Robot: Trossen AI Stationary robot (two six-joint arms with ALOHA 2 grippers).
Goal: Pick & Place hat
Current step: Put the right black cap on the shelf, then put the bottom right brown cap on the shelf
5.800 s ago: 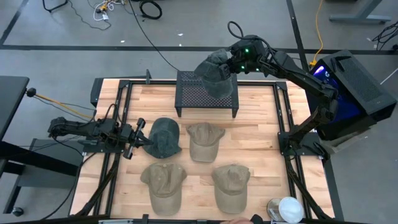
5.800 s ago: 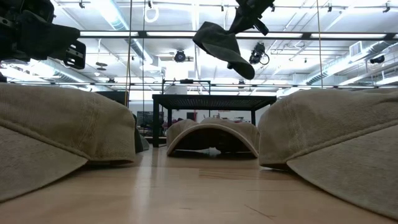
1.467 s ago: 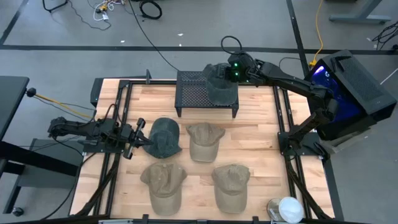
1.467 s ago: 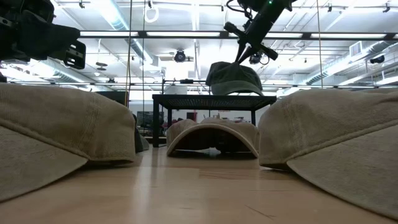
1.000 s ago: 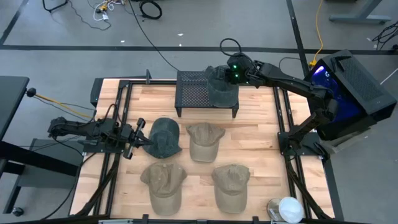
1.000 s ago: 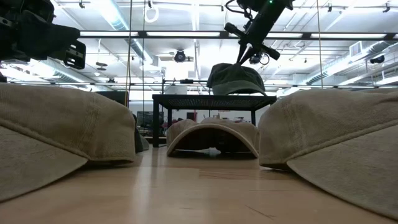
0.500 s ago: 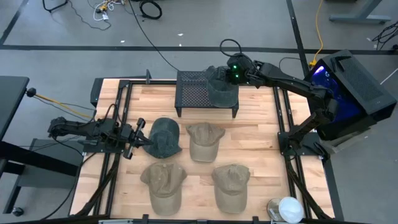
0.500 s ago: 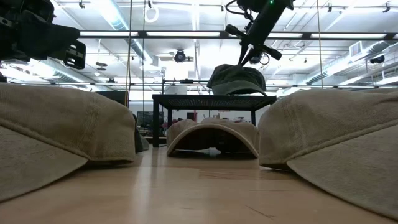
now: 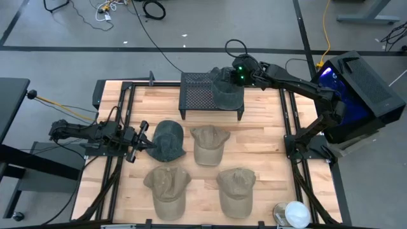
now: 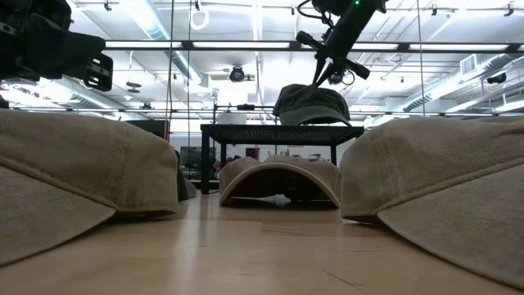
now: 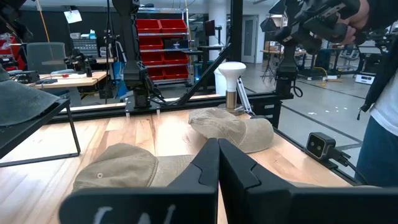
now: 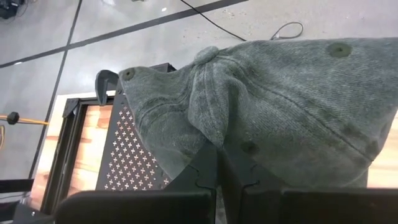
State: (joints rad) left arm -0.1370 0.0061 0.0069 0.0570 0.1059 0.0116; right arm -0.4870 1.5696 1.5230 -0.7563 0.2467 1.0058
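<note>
Right gripper (image 9: 224,75), fingers pinched on a fold at the crown of the grey-green hat (image 9: 226,92), sets it on the black perforated stand (image 9: 200,94) at the counter's (image 9: 267,146) far edge, apparently awaiting release; left gripper (image 9: 145,141), closed and empty, waits beside another dark hat (image 9: 168,140).

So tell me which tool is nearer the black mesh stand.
Right. The right tool is over the black mesh stand, pinching the grey hat; the left tool waits by the table's left edge.

two dark green hats (image 9: 168,141), three tan hats (image 9: 208,145); one mesh stand (image 9: 197,95)
</note>
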